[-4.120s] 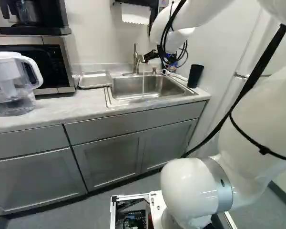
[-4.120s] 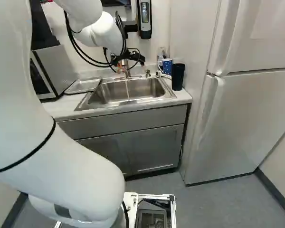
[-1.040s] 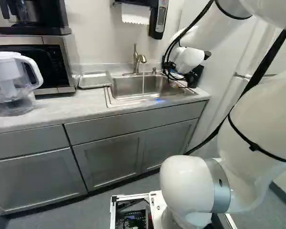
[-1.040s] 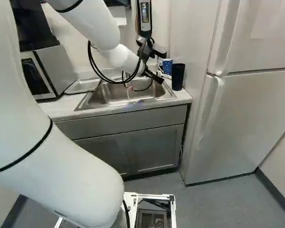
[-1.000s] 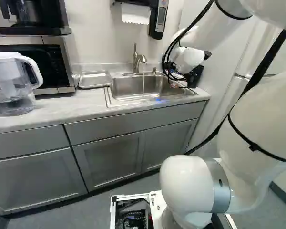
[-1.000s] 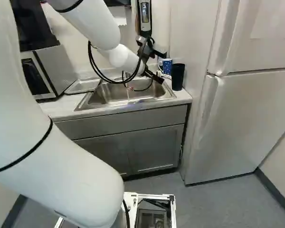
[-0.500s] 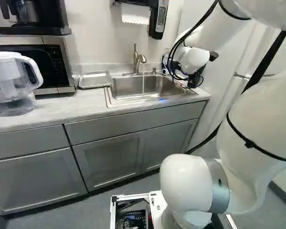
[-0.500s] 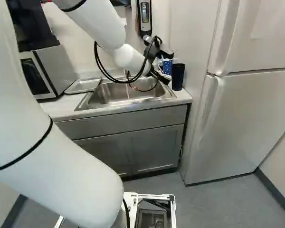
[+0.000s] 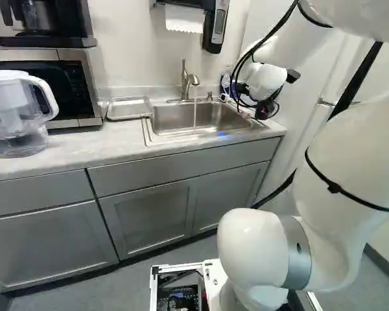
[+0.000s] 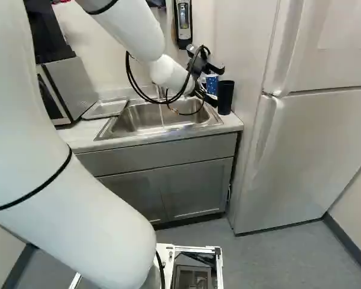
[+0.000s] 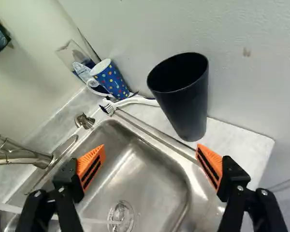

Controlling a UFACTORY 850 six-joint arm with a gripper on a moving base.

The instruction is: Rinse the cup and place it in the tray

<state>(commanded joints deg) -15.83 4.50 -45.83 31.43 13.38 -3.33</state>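
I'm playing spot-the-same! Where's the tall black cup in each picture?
Left base view: can't pick it out near the arm's dark end, by the sink's right side.
Right base view: the tall black cup stands right of the sink.
Wrist view: ahead of the gripper, beyond the sink's rim.
Shared landmark: the sink.

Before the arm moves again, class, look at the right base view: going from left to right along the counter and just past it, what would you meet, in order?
Silver microwave with a dark door → shallow rectangular metal tray → stainless-steel sink → blue dotted mug → tall black tapered cup → white refrigerator.
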